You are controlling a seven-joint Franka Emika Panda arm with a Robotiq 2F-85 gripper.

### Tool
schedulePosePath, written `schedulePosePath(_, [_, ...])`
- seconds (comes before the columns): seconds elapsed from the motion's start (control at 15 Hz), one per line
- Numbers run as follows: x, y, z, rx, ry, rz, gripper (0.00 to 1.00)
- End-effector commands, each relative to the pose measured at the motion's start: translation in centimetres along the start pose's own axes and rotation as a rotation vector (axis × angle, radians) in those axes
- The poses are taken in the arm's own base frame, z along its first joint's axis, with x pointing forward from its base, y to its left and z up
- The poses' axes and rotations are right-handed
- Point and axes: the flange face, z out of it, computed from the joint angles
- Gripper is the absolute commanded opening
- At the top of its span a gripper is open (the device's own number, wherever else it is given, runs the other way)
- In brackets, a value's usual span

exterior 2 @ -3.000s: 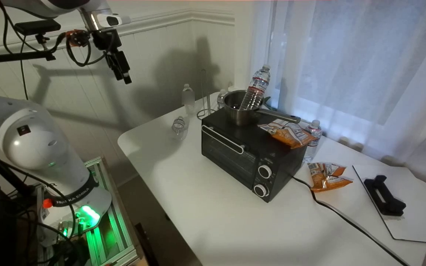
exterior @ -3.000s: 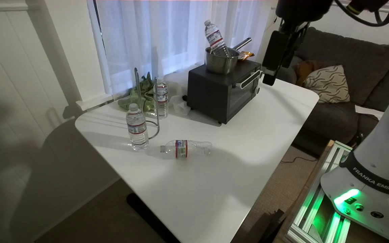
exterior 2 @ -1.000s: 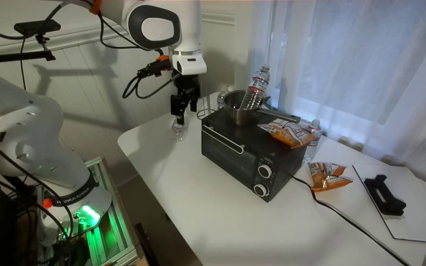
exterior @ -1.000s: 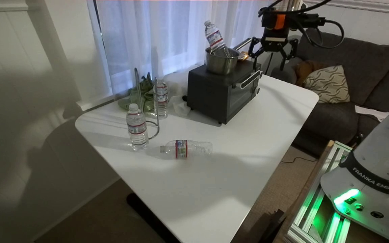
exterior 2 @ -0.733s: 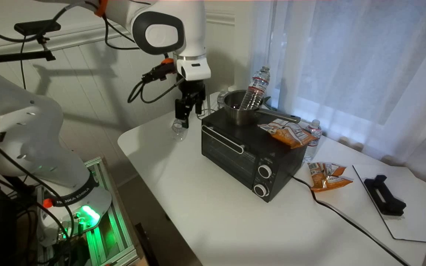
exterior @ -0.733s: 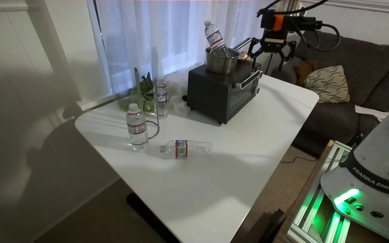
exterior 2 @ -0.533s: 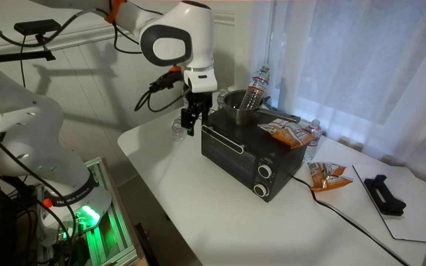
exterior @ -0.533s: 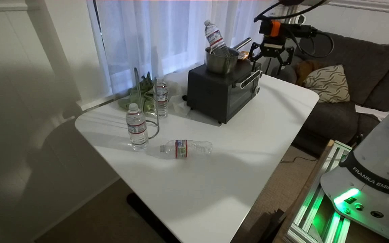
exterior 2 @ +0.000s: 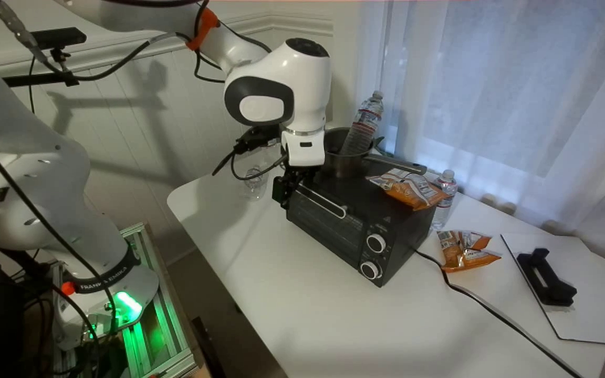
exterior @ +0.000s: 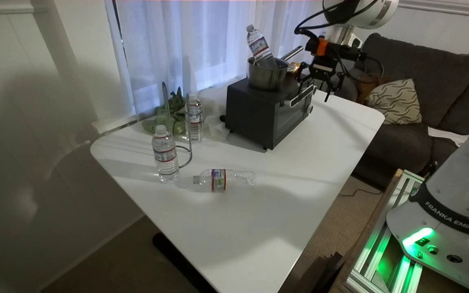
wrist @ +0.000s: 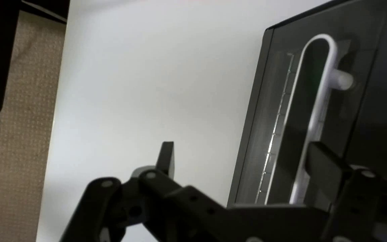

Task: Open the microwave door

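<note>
The microwave (exterior: 250, 112) is a dark boxy oven on the white table, in both exterior views (exterior 2: 413, 233). Its door (exterior 2: 321, 220) is shut, with a glass window and a pale bar handle (exterior 2: 317, 198). My gripper (exterior: 313, 95) is open and empty, pointing down at the handle's level, near the handle end away from the knobs in an exterior view (exterior 2: 284, 195). In the wrist view my gripper (wrist: 240, 144) spans the door front: one finger is over the table, the other overlaps the handle (wrist: 317, 104). I cannot tell whether it touches.
A steel pot (exterior: 268, 75) with a bottle (exterior: 260, 44) in it and an orange snack bag (exterior 2: 407, 189) sit on top of the microwave. Bottles (exterior: 165, 154), a wire stand (exterior: 189, 130) and a lying bottle (exterior: 222, 180) are on the table. A power cord (exterior 2: 491, 312) trails away.
The arm has swung over the table since three seconds ago. Over the last second my gripper has lowered and moved closer to the microwave's handle. The door has not moved.
</note>
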Motion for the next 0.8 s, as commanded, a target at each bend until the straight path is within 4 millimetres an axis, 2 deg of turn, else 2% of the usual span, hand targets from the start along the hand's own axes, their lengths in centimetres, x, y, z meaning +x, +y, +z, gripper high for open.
schedulePosePath(0.0, [1.7,-0.6,0.0,0.037,-0.029,0.032,1.00])
schedulePosePath(0.47, [3.3,-0.1,1.0,-0.001,-0.060,0.052,1.00])
schedulePosePath(0.73, [3.9,0.7,0.6,-0.036,-0.083,0.073,1.00])
